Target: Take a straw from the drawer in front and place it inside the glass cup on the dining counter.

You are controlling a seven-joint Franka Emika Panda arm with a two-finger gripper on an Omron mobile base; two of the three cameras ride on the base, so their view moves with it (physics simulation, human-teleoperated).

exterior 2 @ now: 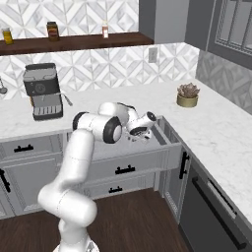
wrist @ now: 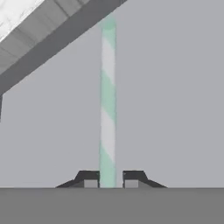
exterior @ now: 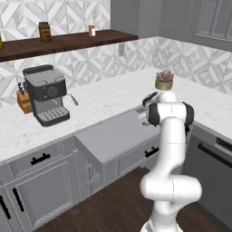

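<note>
on the far left of the white marble surface (exterior: 104, 97) stood a knife block (exterior: 23, 100), with a coffee machine (exterior: 45, 94) just beside it, and above them a dark wooden shelf (exterior: 68, 43) carried a brown jar (exterior: 44, 31) and a small bottle (exterior: 92, 29). further right, the wide grey drawer (exterior: 118, 136) stood pulled out from the cabinets, its short black handle (exterior: 151, 152) facing the floor side. the white arm bent over the open drawer, and the tool (exterior 2: 139, 134) reached down into it at the back right part. in the hand view the two dark fingertips (wrist: 90, 180) stood close together, on either side of the straw (wrist: 108, 100), a thin pale stick with green stripes lying flat on the grey drawer floor and running away from the tool toward the drawer's wall. to the right, a small potted plant (exterior: 164, 80) sat on the surface near the corner.
</note>
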